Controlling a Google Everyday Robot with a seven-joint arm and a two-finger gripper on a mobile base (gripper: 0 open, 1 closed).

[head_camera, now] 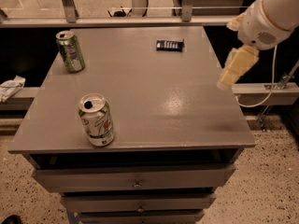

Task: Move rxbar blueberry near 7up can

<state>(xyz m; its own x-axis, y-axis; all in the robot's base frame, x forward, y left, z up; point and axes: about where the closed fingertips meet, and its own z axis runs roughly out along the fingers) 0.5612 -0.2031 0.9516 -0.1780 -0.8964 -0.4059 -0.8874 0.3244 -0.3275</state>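
The robot arm point(273, 10) is seen in the 2 o'clock corner of the view, thick and white. It ends in a rounded white wrist segment point(257, 31). Below this wrist, the pale yellow gripper point(235, 67) points down toward 7 o'clock. It hangs in the air at about 3 o'clock of the view.
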